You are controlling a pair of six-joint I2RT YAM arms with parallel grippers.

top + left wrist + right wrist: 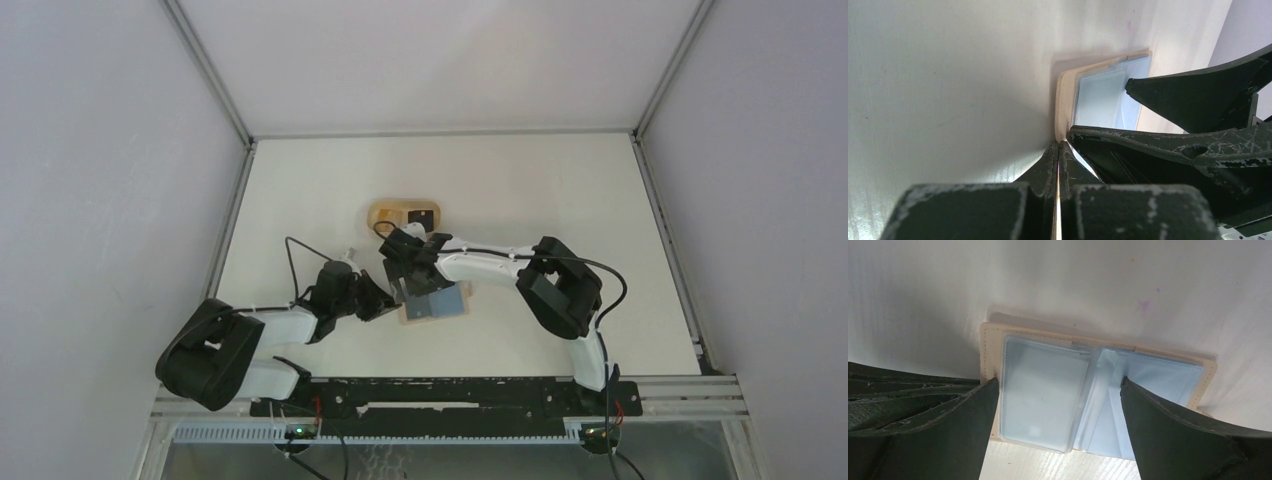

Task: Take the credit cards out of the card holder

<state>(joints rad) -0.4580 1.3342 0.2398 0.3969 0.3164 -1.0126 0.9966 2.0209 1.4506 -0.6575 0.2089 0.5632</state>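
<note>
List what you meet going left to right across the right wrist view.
One finger of the open right gripper → the opened card holder, first its left-side clear sleeve → its centre fold → its right-side clear sleeve → the gripper's other finger.

Robot lab cell — white table (500, 180), bare grey walls (100, 150), aluminium rails (680, 390)

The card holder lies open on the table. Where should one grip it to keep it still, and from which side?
Grip the card holder by its tan border, coming low from the left arm's side. It lies flat, and that border stands out past the plastic sleeves. The left gripper is shut on it there.
</note>
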